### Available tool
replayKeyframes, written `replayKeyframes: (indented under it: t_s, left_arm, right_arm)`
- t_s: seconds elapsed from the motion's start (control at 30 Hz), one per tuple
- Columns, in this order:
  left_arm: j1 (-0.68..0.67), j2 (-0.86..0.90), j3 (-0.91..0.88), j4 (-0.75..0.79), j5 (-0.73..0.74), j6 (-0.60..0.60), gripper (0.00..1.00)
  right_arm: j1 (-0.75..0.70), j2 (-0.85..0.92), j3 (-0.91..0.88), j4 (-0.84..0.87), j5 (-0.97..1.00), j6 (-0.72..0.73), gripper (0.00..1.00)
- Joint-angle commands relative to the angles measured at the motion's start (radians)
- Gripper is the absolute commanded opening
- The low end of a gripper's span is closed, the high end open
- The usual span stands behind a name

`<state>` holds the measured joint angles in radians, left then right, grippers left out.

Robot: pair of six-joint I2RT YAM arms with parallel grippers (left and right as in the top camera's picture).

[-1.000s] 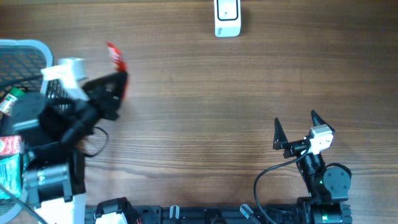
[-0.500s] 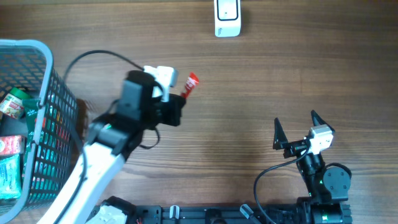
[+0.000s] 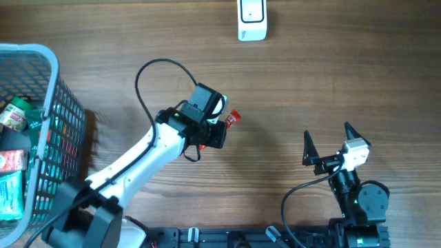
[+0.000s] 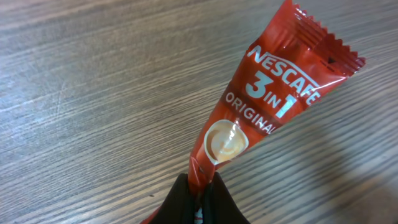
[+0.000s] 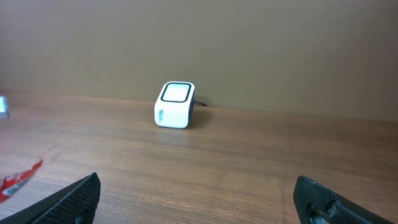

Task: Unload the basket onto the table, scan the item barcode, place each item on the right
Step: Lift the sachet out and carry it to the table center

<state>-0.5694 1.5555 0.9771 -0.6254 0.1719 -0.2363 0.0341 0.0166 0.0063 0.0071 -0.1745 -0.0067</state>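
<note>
A red Nescafe 3-in-1 coffee sachet (image 4: 267, 106) is pinched near its middle by my left gripper (image 4: 202, 196), which is shut on it. From overhead the sachet (image 3: 233, 118) pokes out to the right of that gripper (image 3: 222, 127) near the table's middle. No barcode shows on the face I see. The white scanner (image 3: 251, 18) stands at the far edge; it also appears in the right wrist view as the scanner (image 5: 175, 104). My right gripper (image 3: 329, 141) rests at the near right, open and empty. In its own view the sachet (image 5: 18, 178) lies far left.
A grey wire basket (image 3: 48, 124) with several packaged goods fills the left side. A black cable (image 3: 148, 69) loops above the left arm. Bare wood lies between the sachet and the scanner.
My left arm has swung from beside the basket to the right and nearer the table's middle, carrying the sachet. The right arm has not moved.
</note>
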Motion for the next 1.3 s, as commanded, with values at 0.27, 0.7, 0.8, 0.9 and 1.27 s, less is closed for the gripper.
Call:
replayKeyframes:
  t_s: [0.27,0.7,0.8,0.9,1.27]
  left_arm:
    - [-0.005,0.108,-0.009,-0.023,-0.013,0.020,0.04]
    - [-0.018,0.212,-0.017,0.141,-0.002,0.016,0.17]
    - [-0.029,0.212,-0.017,0.142,-0.002,0.013,0.45]
    - [-0.048,0.212,-0.017,0.140,-0.002,0.012,0.96]
    - [-0.069,0.203,-0.013,0.126,0.021,0.012,1.00]
  right_arm:
    - [0.004,-0.005,-0.001,0.003,0.018,-0.017,1.00]
    - [0.004,-0.005,-0.001,0.003,0.018,-0.017,1.00]
    - [0.004,-0.005,-0.001,0.003,0.018,-0.017,1.00]
    - [0.004,-0.005,-0.001,0.003,0.018,-0.017,1.00]
    - [0.004,-0.005,-0.001,0.003,0.018,-0.017,1.00]
